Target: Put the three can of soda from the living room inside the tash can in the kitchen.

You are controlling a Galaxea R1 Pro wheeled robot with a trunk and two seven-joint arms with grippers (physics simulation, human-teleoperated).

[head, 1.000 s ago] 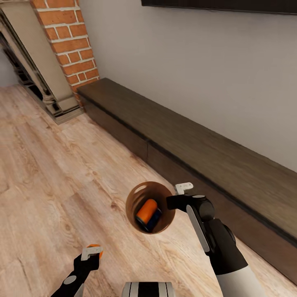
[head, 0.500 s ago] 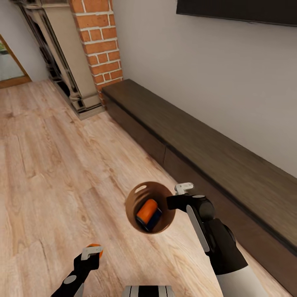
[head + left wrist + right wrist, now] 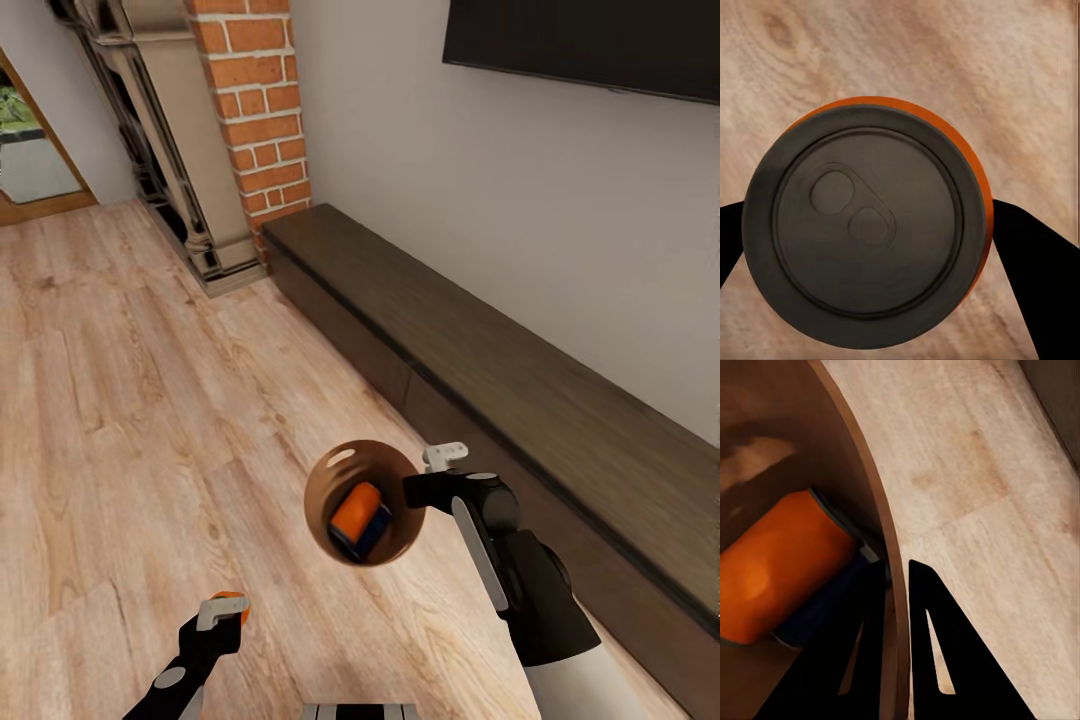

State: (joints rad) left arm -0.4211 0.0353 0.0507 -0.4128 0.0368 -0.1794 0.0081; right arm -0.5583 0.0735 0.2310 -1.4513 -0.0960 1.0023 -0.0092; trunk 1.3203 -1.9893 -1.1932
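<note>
Camera has swung over the last second: fireplace (image 3: 240, 150) and television (image 3: 590, 45) sit differently in the head view and a doorway (image 3: 35, 150) has come in beyond the fireplace, while both arms and the trash can (image 3: 322, 478) hold the same spot in frame, so it's the base or head moving, not the objects. It reads as the robot turning away from the living room with its load, probably heading for the kitchen. Right gripper (image 3: 432, 478) is clamped on the bin's rim, one finger (image 3: 866, 652) inside the wall and one outside, carrying it above the floor on the cabinet (image 3: 480, 370) side of the robot. One soda can (image 3: 358, 510) lies on its side in the bin's bottom, with something dark blue under it that can't be identified. Left gripper (image 3: 222, 612) is closed on a second orange can (image 3: 866, 225), held upright, top toward the wrist camera, well apart from the bin on its far-from-cabinet side. A third can isn't confirmed. Floor (image 3: 130, 400) is light wood planks, running up to the low dark cabinet along the pale wall, television above it, brick fireplace at the cabinet's far end.
</note>
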